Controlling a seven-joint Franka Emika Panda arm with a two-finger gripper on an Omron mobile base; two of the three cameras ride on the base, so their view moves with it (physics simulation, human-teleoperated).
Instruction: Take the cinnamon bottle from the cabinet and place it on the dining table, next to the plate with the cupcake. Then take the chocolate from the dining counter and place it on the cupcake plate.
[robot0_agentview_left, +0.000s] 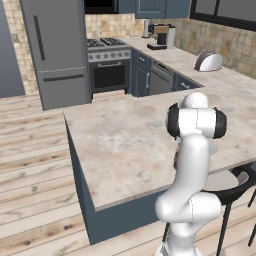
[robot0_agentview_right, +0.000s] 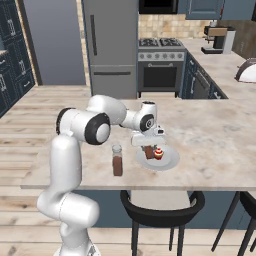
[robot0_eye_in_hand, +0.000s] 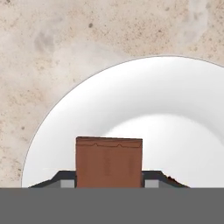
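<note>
My gripper (robot0_agentview_right: 148, 148) hovers over the white plate (robot0_agentview_right: 167, 161) on the dining counter, shut on the brown chocolate bar (robot0_agentview_right: 149, 152). In the hand view the chocolate (robot0_eye_in_hand: 109, 162) stands upright between the two dark fingertips (robot0_eye_in_hand: 64, 179), with the plate's (robot0_eye_in_hand: 170, 105) left part right beneath it. Whether the bar touches the plate I cannot tell. The pink-topped cupcake (robot0_agentview_right: 159, 153) sits on the plate just right of the bar. Left of the plate, the cinnamon bottle (robot0_agentview_right: 117, 160) stands upright with a pale cap and brown contents.
A dark stool (robot0_agentview_right: 161, 210) is tucked under the counter's near edge below the plate. A toaster (robot0_agentview_left: 208, 61) and a coffee machine (robot0_agentview_left: 161, 36) stand on the back counters. The stove (robot0_agentview_right: 160, 67) and grey fridge (robot0_agentview_right: 111, 45) lie beyond.
</note>
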